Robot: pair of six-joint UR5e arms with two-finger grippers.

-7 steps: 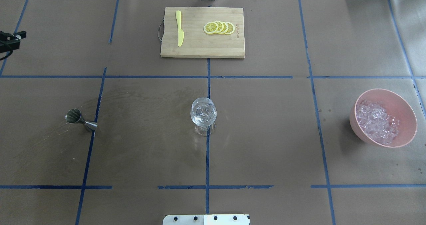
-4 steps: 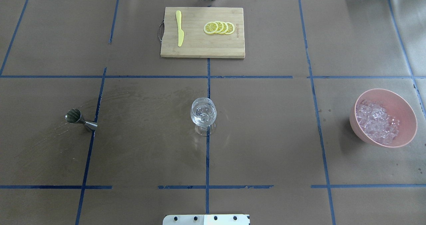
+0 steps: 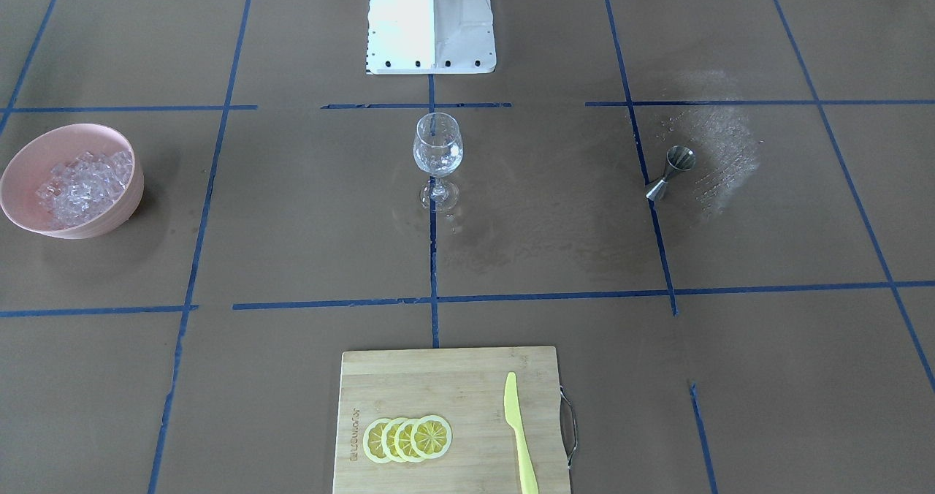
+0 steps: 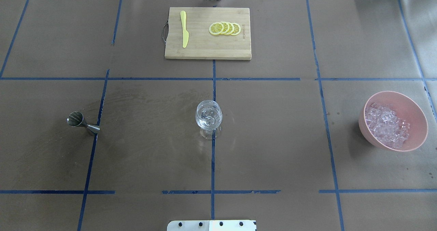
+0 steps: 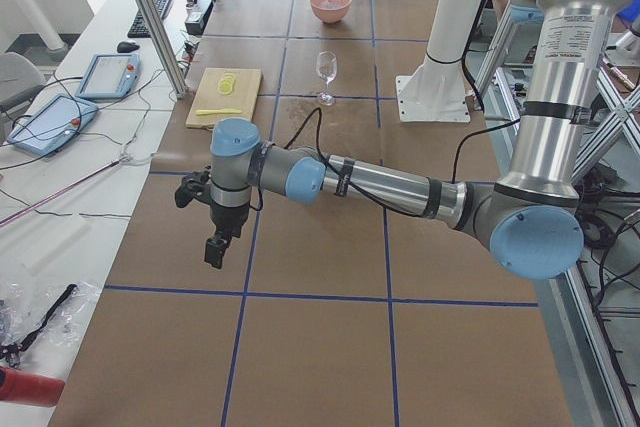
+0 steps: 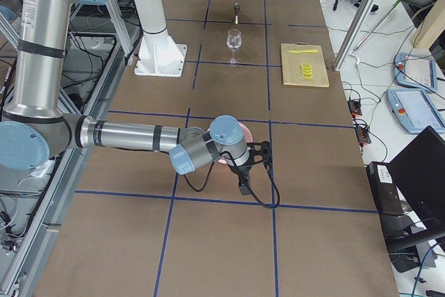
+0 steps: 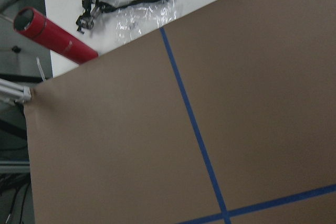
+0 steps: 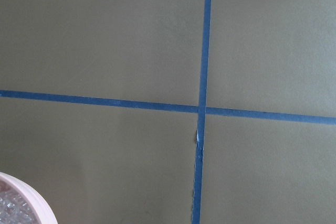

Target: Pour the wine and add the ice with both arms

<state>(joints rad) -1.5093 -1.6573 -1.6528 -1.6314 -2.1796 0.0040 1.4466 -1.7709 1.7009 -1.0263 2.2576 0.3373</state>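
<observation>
A clear wine glass (image 4: 208,117) stands upright at the table's middle, also in the front view (image 3: 437,145). No dark wine shows in any view. A small steel jigger (image 4: 82,121) stands to its left. Ice cubes (image 4: 387,125) fill a pink bowl (image 4: 418,121) at the right. My left gripper (image 5: 213,252) shows only in the exterior left view, hanging over the table's left part, far from the jigger. My right gripper (image 6: 243,187) shows in both exterior views, just beyond the bowl. Both grippers are open.
A bamboo cutting board (image 4: 208,50) lies at the far middle with a yellow knife (image 4: 184,29) and lemon slices (image 4: 225,28). The white pedestal base (image 3: 431,23) is at the robot's edge. A red tube (image 7: 52,38) lies off the table's far edge, near the left end.
One second ago my left gripper showed at the overhead view's left edge. It has since moved out of that view to the left. The glass, jigger and bowl have not moved.
</observation>
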